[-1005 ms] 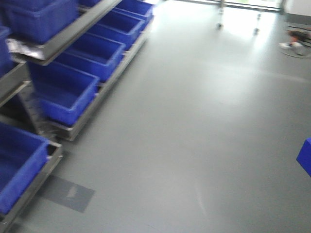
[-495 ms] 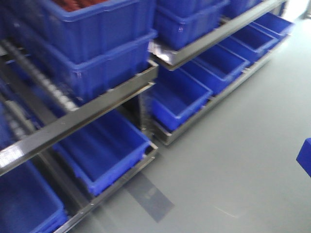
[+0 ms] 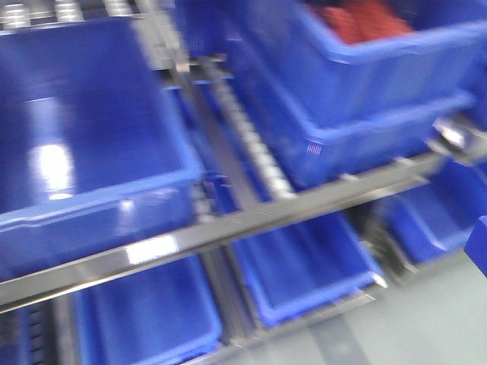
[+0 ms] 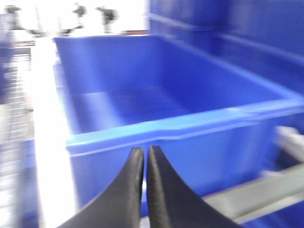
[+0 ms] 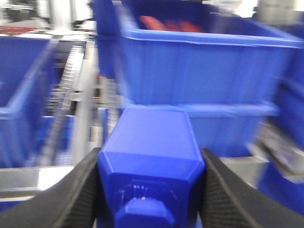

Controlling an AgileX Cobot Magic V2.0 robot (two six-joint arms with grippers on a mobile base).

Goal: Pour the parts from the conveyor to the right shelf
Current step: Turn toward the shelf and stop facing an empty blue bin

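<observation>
My right gripper (image 5: 151,162) is shut on a part (image 5: 149,142), a bright blue block with a knob facing the camera, clamped between both black fingers. A corner of that part (image 3: 479,245) shows at the right edge of the front view. The right shelf (image 3: 251,224) fills the front view, blurred: steel rails, a row of grey rollers (image 3: 255,156) and deep blue bins. My left gripper (image 4: 144,154) is shut with nothing in it, just in front of a blue bin's rim (image 4: 180,128). The conveyor is out of view.
A blue bin (image 3: 380,76) at the upper right holds red items (image 3: 365,19), and the same bin (image 5: 199,61) stands beyond the held part. A large blue bin (image 3: 84,137) sits at the left. Lower bins and a strip of grey floor (image 3: 426,327) lie below.
The front view has swung from open grey floor onto the shelf, which now fills the frame close up. The blue part's corner stays at the right edge.
</observation>
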